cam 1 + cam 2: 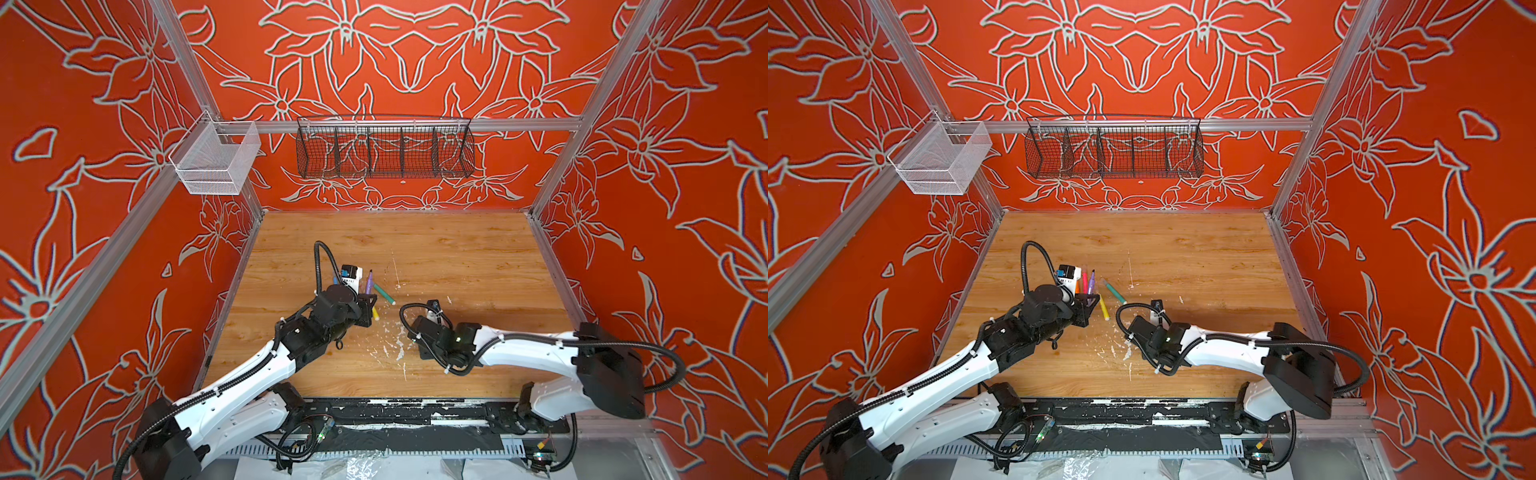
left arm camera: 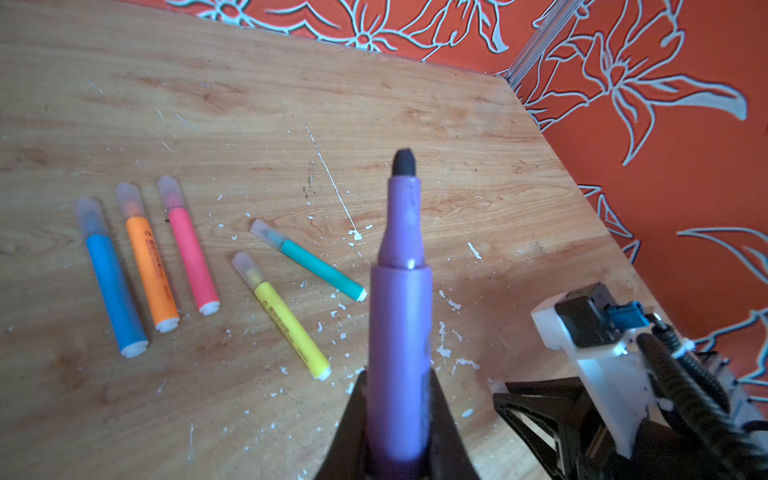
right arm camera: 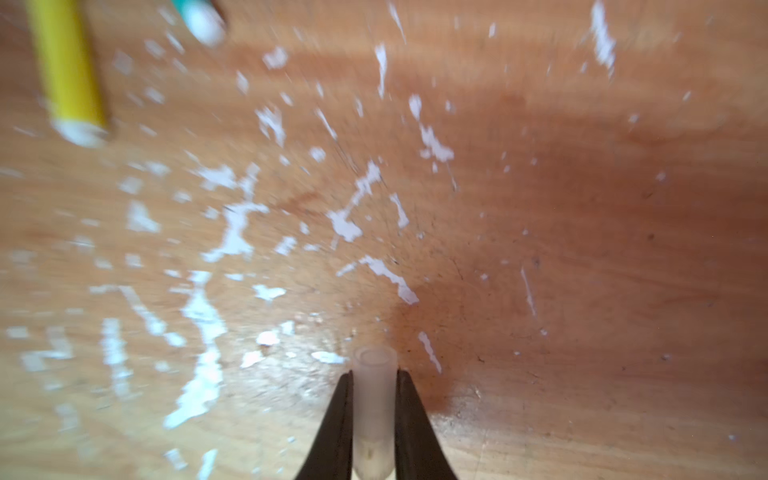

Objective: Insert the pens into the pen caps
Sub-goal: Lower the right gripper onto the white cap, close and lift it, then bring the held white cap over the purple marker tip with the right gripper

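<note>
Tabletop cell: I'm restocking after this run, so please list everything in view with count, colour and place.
table: one, wood-grain, white-flecked.
blue pen, orange pen, pink pen: one each, capped, side by side on the table.
yellow pen, green pen: one each, capped, lying apart nearby.
purple pen: one, uncapped, in the left pincer.
pen cap: one, translucent, in the right pincer.
wire basket: one, black, back rail.
mesh basket: one, white, left rail.
left pincer: one, black, shut on purple pen.
right pincer: one, black, shut on pen cap.
</note>
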Controlling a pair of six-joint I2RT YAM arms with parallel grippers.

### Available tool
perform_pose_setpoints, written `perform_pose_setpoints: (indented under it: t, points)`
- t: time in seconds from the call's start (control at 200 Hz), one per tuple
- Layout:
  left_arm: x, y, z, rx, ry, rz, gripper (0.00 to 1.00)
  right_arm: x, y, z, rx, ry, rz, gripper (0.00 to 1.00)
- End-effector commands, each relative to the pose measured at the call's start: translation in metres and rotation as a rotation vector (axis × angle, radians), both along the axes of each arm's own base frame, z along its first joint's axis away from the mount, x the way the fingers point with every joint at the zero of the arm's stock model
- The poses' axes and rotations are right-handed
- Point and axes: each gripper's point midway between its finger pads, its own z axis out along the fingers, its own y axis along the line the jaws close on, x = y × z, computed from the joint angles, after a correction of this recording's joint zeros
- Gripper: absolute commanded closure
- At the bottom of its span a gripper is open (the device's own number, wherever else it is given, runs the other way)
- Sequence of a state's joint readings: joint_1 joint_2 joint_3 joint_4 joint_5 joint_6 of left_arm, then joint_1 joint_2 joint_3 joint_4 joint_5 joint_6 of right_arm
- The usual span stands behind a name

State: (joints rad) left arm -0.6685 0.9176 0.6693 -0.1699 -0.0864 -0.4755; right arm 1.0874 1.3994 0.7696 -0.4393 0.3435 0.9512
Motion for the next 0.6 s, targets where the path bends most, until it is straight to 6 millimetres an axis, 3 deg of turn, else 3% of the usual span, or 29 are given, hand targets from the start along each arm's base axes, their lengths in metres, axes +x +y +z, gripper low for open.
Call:
perform_pose_setpoints:
  t: [0.0, 0.15, 0.33, 0.595]
  points:
    - [-0.021, -0.001, 0.000, -0.075, 0.127, -0.012, 1.00, 0.015, -0.005, 0.039, 0.058, -0.108, -0.036, 0.87]
    - [-0.036, -0.009, -0.005, -0.122, 0.162, -0.084, 1.00, 0.028, -0.001, 0.098, 0.170, -0.246, -0.046, 0.89]
    - [-0.051, -0.033, -0.007, -0.214, 0.114, -0.228, 1.00, 0.033, 0.008, 0.157, 0.369, -0.369, -0.046, 0.93]
    - [-0.078, -0.068, 0.002, -0.233, 0.001, -0.372, 1.00, 0.027, 0.018, 0.216, 0.651, -0.476, -0.004, 0.93]
